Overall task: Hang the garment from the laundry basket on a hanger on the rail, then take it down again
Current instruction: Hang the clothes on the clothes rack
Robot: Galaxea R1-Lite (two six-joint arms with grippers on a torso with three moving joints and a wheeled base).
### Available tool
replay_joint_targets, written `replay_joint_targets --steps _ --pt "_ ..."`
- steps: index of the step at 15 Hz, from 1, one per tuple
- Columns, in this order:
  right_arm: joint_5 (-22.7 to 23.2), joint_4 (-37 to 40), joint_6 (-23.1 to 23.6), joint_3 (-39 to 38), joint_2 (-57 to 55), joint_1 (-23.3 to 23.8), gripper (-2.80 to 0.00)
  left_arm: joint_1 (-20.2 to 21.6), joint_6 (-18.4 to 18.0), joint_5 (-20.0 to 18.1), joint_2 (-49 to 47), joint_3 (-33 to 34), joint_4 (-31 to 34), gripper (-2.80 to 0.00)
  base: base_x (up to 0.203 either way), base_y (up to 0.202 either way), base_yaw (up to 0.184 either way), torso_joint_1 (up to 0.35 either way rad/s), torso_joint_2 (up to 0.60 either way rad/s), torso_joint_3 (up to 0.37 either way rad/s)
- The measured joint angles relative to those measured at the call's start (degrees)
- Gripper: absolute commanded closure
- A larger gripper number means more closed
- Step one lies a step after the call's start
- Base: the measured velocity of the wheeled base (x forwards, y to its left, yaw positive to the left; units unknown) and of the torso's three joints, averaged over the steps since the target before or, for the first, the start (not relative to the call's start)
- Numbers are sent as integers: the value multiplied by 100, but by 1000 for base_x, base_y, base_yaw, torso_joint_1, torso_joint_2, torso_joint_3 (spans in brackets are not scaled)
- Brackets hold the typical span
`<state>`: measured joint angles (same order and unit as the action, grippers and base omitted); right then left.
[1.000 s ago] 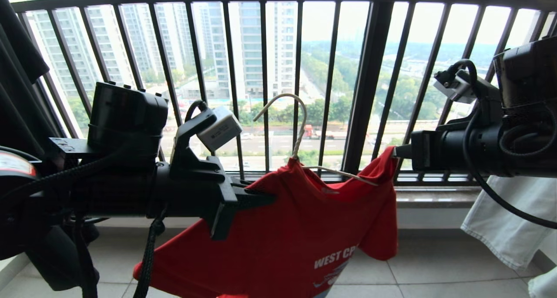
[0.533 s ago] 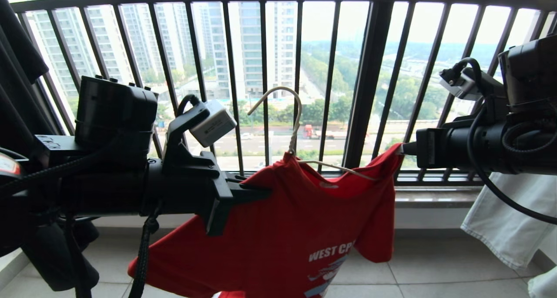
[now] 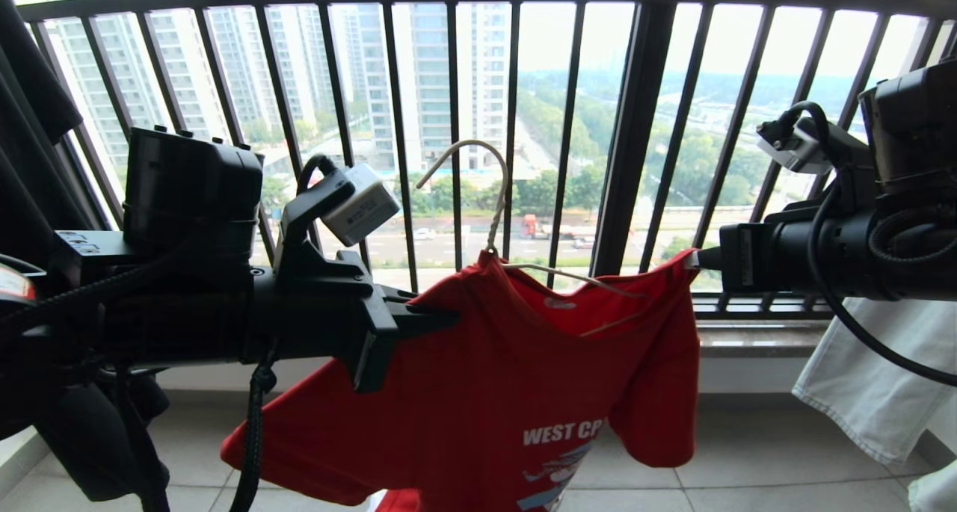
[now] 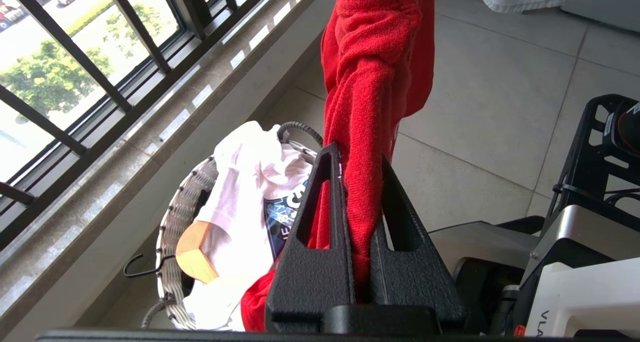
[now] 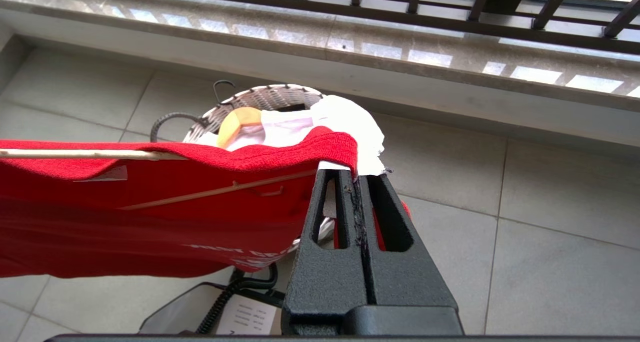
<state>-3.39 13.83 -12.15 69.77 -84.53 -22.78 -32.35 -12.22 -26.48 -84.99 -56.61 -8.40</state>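
The red garment (image 3: 508,392) hangs spread between my two grippers, above the floor and in front of the window. My left gripper (image 3: 451,319) is shut on one bunched shoulder (image 4: 375,57), and the cloth fills its jaws (image 4: 357,155). My right gripper (image 3: 691,259) is shut on the other shoulder's edge (image 5: 354,174). The cream wire hanger (image 3: 500,202) sits inside the neck opening with its hook standing free above the collar. One of its arms (image 5: 75,154) shows inside the shirt. The laundry basket (image 4: 170,227) stands on the floor below, by the sill. The rail is out of view.
A white shirt with blue print (image 4: 240,182) and a wooden hanger (image 4: 195,247) lie in the basket. The black barred window railing (image 3: 628,138) is close behind the garment. White cloth (image 3: 867,377) hangs at the right and dark cloth (image 3: 30,123) at the left. My base (image 4: 590,222) is beneath.
The garment and hanger have risen a little and shifted left with the left gripper. The hanger arm toward my right gripper still shows, as before.
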Motion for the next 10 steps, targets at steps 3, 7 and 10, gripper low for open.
replay_joint_targets --steps 3,7,10 --pt "37 -16 -19 -11 20 -46 0 -23 4 -26 -63 26 0 0 0 0 0 0 0 0" --pt "41 -25 -33 -15 42 -116 0 -195 67 -61 -167 46 16 0 0 0 0 0 0 0" --pt "35 -27 -27 -20 46 -117 0 -353 72 -72 -200 107 17 0 0 0 0 0 0 0"
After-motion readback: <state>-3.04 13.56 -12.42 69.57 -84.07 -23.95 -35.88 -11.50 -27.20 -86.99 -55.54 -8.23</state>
